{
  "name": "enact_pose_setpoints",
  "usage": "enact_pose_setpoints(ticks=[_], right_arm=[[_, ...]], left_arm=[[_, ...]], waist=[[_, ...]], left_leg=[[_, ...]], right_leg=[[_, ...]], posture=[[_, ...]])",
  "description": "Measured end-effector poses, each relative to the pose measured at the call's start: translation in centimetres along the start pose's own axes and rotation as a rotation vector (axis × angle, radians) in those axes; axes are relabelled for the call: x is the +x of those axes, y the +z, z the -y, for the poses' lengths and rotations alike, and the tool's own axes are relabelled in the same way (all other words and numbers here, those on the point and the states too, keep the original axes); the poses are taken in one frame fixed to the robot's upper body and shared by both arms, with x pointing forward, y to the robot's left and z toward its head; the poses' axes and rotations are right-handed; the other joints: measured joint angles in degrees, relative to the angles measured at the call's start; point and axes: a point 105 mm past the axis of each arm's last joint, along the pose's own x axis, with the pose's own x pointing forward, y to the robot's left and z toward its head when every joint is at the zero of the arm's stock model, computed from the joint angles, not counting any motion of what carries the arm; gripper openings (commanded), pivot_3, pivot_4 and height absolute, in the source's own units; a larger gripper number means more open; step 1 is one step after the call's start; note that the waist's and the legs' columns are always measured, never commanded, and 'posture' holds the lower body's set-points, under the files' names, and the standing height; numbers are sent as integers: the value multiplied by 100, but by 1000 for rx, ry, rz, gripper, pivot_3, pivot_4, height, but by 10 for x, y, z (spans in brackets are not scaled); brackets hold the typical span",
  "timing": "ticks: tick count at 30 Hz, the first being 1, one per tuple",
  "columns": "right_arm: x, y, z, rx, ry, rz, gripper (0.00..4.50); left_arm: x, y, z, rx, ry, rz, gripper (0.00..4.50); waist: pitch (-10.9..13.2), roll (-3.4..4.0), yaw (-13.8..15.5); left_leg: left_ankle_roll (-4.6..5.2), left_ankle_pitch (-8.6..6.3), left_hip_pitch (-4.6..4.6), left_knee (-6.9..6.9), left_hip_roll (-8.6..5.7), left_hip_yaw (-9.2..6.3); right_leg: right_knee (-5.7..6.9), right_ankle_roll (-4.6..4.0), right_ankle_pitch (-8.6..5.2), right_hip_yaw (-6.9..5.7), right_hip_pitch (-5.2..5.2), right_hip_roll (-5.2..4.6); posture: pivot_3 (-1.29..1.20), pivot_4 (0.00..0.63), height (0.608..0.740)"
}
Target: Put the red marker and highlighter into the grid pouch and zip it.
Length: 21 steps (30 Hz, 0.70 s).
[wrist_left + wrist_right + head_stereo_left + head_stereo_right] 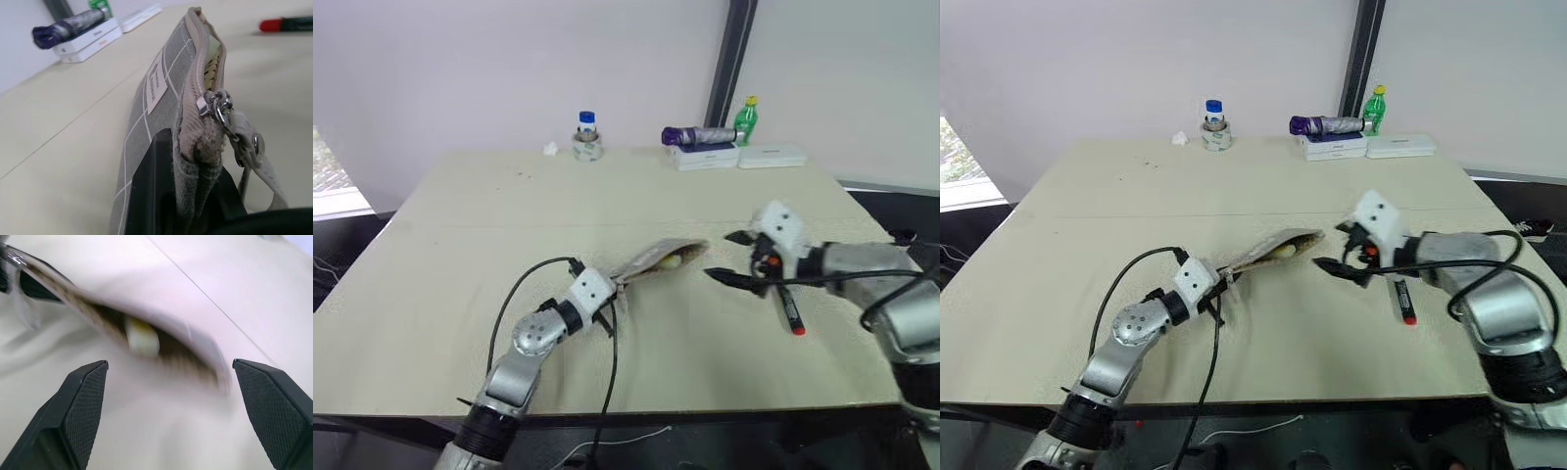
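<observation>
Inside the grid pouch, pinched by the left end effector, the highlighter sits; red marker lies beside it under the wide-open, empty right end effector; zipping remains.

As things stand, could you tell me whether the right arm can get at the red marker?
Probably yes: the red marker lies bare on the table just beneath the right end effector, which is open and empty.
</observation>
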Motion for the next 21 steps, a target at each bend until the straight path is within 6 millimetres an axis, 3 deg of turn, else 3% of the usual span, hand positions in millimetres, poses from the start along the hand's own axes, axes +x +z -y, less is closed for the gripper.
enact_pose_setpoints(ticks=[3,6,10,13,16,21], right_arm=[[-14,-46,18,119,-126,-131,4232],[-27,-80,27,223,-224,-224,4232],[-41,-117,23,325,-301,-328,4232],[-42,-130,17,400,-324,-353,4232],[-42,-132,16,439,-339,-345,3440],[-39,-132,14,454,-341,-328,815]], left_arm=[[8,3,-3,-14,37,0,0],[16,5,-3,-30,54,6,0],[22,7,1,-37,53,14,0],[23,5,2,-41,49,12,0],[23,6,2,-40,48,18,0],[23,7,2,-32,41,24,0]], waist=[[0,0,7],[0,1,-8],[0,1,-26],[-1,2,-34],[-1,1,-17],[-1,1,-11]], left_leg=[[0,0,0,2,-2,3],[1,1,0,1,-3,5],[1,0,1,0,-2,11],[1,1,3,2,0,12],[1,1,4,6,-1,12],[1,1,4,8,-2,12]], right_leg=[[0,0,0,-1,2,-1],[1,0,0,1,-1,-1],[1,1,0,2,-2,2],[4,0,0,4,-1,3],[3,1,0,1,7,3],[2,2,1,1,10,2]], posture=[[0,150,737],[0,150,737],[0,150,737],[0,150,737],[0,150,737],[0,150,737]])
